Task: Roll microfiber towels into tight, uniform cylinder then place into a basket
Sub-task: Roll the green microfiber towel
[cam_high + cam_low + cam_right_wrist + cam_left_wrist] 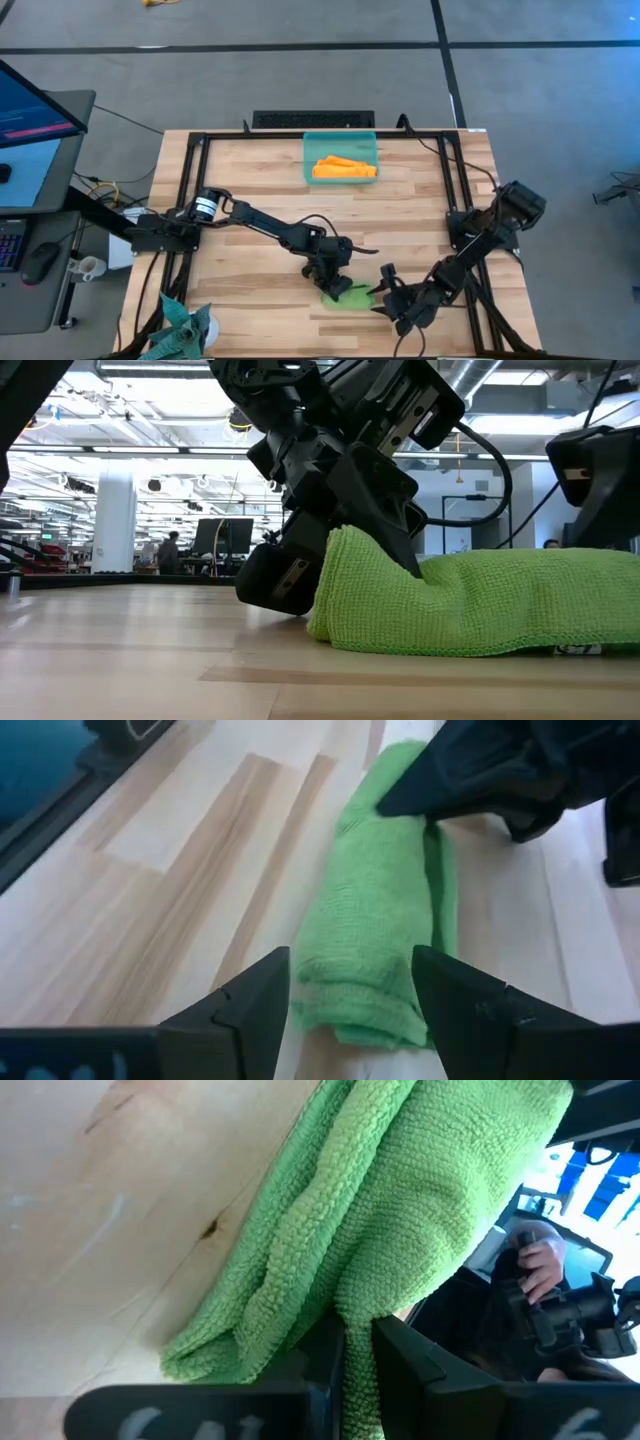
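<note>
The green towel [350, 294] lies rolled into a loose cylinder on the table [250, 200], near its front edge and a little right of the middle. In the low view the roll [480, 605] rests flat on the wood, with its left end lifted into a peak. The left gripper [338, 284] comes down on that end; its fingers [400, 1365] are pinched together on a fold of the cloth [380, 1210], as the left wrist view shows. In the low view the same gripper [372, 530] bites the raised corner from above.

The right gripper [390, 295] sits just beside the roll's right end. Its fingers [250, 1000] stand wide apart, one on each side of the roll's end [385, 940], not touching it.

The orange towel [343, 168] lies crumpled in the basket [340, 140], which stands at the far edge of the table, well apart from the green roll. A leafy potted plant stands at the near left corner.

Left of the table stand a monitor [35, 120] and a mouse [40, 262]. In the left wrist view a person's hand [540, 1265] shows beyond the table.
</note>
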Action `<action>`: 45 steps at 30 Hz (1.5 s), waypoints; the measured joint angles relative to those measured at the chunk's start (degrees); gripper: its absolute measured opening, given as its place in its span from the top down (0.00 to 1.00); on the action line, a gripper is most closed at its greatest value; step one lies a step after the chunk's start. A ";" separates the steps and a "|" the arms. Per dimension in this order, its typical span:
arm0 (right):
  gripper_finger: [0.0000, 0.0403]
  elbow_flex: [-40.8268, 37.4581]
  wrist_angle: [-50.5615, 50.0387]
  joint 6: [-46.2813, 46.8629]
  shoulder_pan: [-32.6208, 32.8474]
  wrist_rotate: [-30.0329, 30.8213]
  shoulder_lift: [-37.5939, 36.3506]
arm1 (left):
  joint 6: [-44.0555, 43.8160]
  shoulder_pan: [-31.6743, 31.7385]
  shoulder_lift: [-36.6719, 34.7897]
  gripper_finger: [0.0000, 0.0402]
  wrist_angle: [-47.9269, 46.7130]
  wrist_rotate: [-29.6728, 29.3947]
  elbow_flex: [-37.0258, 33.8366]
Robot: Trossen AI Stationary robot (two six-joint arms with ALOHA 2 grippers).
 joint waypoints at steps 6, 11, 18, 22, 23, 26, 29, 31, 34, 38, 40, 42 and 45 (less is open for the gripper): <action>0.42 0.04 2.53 1.55 -1.04 0.07 -1.91 | 0.05 0.00 -0.02 0.93 -0.04 -0.02 0.04; 0.42 0.11 2.53 10.95 -4.92 -3.07 -0.01 | 0.31 0.00 -0.07 0.93 -0.05 -0.04 0.05; 0.42 0.11 3.41 16.69 -7.16 -10.25 4.44 | 0.67 0.00 -0.15 0.93 -0.02 -0.24 0.11; 0.43 0.28 2.78 19.22 -7.82 -10.21 5.34 | 1.30 0.00 -0.17 0.93 -0.02 -0.26 0.11; 0.44 0.28 2.61 19.37 -7.82 -10.23 5.35 | 1.72 0.00 -0.17 0.93 -0.02 -0.26 0.11; 0.52 0.28 1.42 19.51 -8.09 -10.21 5.35 | 2.49 0.00 -0.17 0.93 -0.02 -0.26 0.11; 0.64 0.32 0.00 20.11 -8.37 -10.25 5.35 | 3.44 0.00 -0.18 0.92 -0.02 -0.59 0.11; 0.72 0.33 -0.61 20.62 -8.68 -10.44 5.33 | 5.13 -0.08 -0.22 0.90 -0.07 -1.54 0.11; 0.81 0.31 -0.85 20.63 -8.95 -11.33 5.31 | 9.41 -0.20 -0.26 0.85 -0.05 -1.98 0.11; 0.88 0.27 -0.89 20.60 -8.94 -11.36 5.31 | 13.65 -0.13 -0.26 0.75 -0.04 -1.07 0.11; 0.89 0.26 -0.89 20.60 -8.94 -11.40 5.31 | 15.74 -0.13 -0.26 0.70 -0.04 -0.96 0.13; 0.88 0.26 -0.89 20.60 -8.91 -11.54 5.32 | 18.22 -0.13 -0.26 0.65 -0.04 -0.74 0.13; 0.86 0.23 -0.88 20.60 -8.91 -11.60 5.35 | 22.28 -0.13 -0.26 0.59 -0.07 -0.81 0.13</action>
